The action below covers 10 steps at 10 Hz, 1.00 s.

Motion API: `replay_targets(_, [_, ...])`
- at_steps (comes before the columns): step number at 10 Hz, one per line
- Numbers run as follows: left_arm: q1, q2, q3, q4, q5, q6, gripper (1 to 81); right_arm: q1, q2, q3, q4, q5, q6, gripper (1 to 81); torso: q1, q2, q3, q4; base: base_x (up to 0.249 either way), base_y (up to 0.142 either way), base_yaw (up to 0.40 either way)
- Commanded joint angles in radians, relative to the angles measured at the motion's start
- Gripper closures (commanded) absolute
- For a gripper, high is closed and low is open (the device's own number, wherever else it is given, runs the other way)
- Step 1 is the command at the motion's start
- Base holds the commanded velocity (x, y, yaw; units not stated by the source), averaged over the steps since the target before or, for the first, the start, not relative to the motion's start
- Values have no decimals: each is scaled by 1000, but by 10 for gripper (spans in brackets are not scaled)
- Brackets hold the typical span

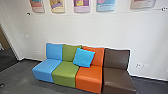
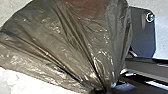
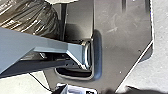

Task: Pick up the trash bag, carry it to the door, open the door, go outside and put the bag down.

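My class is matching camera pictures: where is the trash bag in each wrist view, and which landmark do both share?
Left wrist view: the trash bag fans out from a gathered end, beside the robot's dark plate.
Right wrist view: beside the dark plate, partly behind the robot's bar.
Shared landmark: the dark plate.

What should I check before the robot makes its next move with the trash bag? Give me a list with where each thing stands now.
1. Trash bag drawn together at its neck: ok, its pleats run to one spot in the left wrist view.
2. Hold on that neck secure: cannot tell.
3. Robot lined up with the door: not ok, the head view faces a row of seats and the wall.
4. Opening at the head view's left edge leads outside: cannot tell.
5. Blue cushion off the floor: ok, it rests on the seats.
6. Underside of the bag intact: cannot tell.
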Motion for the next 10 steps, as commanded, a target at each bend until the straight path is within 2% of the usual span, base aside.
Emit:
replay_targets(1, [-57, 2, -2, -2, 74, 7, 811, 32, -3, 5, -13, -43, -1, 10, -62, 96, 36, 0, 0, 0, 0])
replay_targets(2, [-57, 1, -2, -2, 68, 7, 811, 32, -1, 5, -15, -44, -1, 10, -85, 132, 83, 0, 0, 0, 0])
replay_targets(4, [-55, 2, -2, -2, 66, 7, 811, 32, -3, 5, -13, -44, -1, 10, -124, 193, 120, 0, 0, 0, 0])
replay_targets(5, [-55, 4, -2, -2, 65, 7, 811, 32, -3, 5, -13, -44, -1, 10, -82, 127, 121, 0, 0, 0, 0])
replay_targets(6, [-55, 4, -2, -2, 65, 7, 811, 34, -1, 5, -13, -44, -1, 10, -102, 164, 121, 0, 0, 0, 0])
replay_targets(7, [-55, 5, -2, -2, 65, 7, 811, 34, -1, 5, -13, -44, -1, 10, -109, 182, 87, 0, 0, 0, 0])
replay_targets(10, [-63, 13, -2, -2, 65, 7, 811, 32, -1, 5, -12, -44, -1, 10, -114, 193, 97, 0, 0, 0, 0])
